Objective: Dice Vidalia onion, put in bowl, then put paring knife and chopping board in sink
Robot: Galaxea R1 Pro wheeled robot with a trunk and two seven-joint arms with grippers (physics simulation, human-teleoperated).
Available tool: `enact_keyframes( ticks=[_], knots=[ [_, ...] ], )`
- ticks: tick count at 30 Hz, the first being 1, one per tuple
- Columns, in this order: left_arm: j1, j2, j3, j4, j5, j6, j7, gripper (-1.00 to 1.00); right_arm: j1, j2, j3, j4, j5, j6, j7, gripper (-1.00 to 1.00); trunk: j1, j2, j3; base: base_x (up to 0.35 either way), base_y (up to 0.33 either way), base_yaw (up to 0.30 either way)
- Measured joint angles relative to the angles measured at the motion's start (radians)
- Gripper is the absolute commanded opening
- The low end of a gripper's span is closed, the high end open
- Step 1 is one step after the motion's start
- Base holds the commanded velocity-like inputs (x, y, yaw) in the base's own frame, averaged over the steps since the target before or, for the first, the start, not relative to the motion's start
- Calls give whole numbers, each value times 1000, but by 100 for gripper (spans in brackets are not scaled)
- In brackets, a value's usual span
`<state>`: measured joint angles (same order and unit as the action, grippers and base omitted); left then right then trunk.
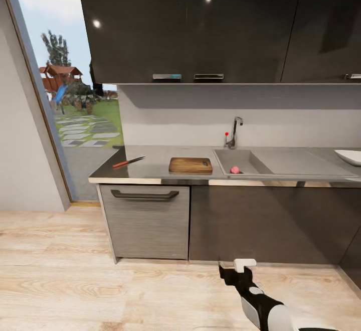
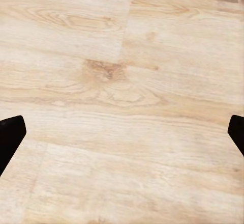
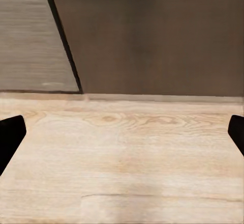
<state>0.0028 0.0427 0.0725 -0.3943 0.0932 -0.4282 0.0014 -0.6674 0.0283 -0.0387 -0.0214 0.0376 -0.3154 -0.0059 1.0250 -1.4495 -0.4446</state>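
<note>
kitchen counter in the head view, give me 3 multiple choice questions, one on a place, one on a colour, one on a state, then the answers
1. Where is the Vidalia onion?
A. in the sink
B. on the chopping board
C. in the bowl

2. What colour is the paring knife handle?
A. blue
B. red
C. white

3. How are the left gripper fingers set?
A. shut on the knife
B. shut on nothing
C. wide apart

Answers:
1. A, it sits at the basin's front edge.
2. B, the handle end is red.
3. C, dark fingertips at opposite edges, floor between.
</note>
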Motion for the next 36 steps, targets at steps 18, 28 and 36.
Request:
enact_keyframes(
  ticks=[18, 28, 36],
  knots=[
    [0, 0, 1, 19, 0, 0, 2, 100, 261, 87, 0, 2, 94, -478, -249, 100, 0, 0, 0, 0, 0, 0],
    [0, 0, 2, 20, -1, -1, 2, 100, 266, 94, 0, 2, 95, -487, -287, 100, 0, 0, 0, 0, 0, 0],
    [0, 0, 2, 18, -1, -1, 2, 100, 266, 96, 0, 2, 94, -487, -289, 100, 0, 0, 0, 0, -10, 0]
  ],
)
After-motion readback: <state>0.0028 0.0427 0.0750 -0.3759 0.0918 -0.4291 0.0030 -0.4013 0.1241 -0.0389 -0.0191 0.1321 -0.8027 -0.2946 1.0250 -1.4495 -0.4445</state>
